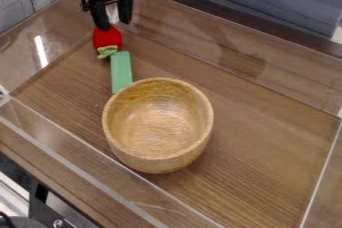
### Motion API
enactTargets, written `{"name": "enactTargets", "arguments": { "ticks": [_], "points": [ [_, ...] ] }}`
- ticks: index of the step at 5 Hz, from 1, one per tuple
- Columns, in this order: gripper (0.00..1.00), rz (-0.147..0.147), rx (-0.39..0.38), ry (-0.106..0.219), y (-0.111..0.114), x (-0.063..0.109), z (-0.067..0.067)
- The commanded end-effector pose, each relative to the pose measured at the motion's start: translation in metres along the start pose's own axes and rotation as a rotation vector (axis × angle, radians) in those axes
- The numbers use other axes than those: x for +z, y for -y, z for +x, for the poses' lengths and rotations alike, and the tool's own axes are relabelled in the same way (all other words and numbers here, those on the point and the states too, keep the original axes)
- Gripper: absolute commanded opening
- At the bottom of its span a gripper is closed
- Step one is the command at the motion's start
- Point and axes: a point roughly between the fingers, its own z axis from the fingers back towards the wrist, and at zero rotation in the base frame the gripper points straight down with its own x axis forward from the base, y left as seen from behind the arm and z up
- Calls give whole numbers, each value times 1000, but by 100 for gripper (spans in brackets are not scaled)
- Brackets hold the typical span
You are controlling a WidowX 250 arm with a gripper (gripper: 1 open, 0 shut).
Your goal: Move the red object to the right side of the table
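The table (254, 122), a brown wood-grain top edged by low clear walls, fills the frame. In the upper left the black gripper (107, 15) hangs pointing down at the table, its two dark fingers (96, 16) set a little apart, with a pale gap showing between them. The jaws stand parted and hold nothing; their tips end just above the red object (106, 39), and whether they touch it cannot be told from this view. The red object lies on the table in the upper left of the frame, directly below the gripper, with a bit of green at its lower edge. A flat light-green strip (120, 71) runs from just under the red object down toward the middle. Its lower end meets the rim of the wooden bowl (159, 124), which sits upright at lower centre, showing only bare wood inside.
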Motion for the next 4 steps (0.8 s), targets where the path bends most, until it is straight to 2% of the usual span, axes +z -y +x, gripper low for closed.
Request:
{"name": "enactTargets", "arguments": {
  "ticks": [1,2,4],
  "points": [
    [0,-59,7,59,5,35,-10],
    [100,-64,-14,75,3,43,-7],
    [100,-20,11,84,8,5,-3]
  ]
}}
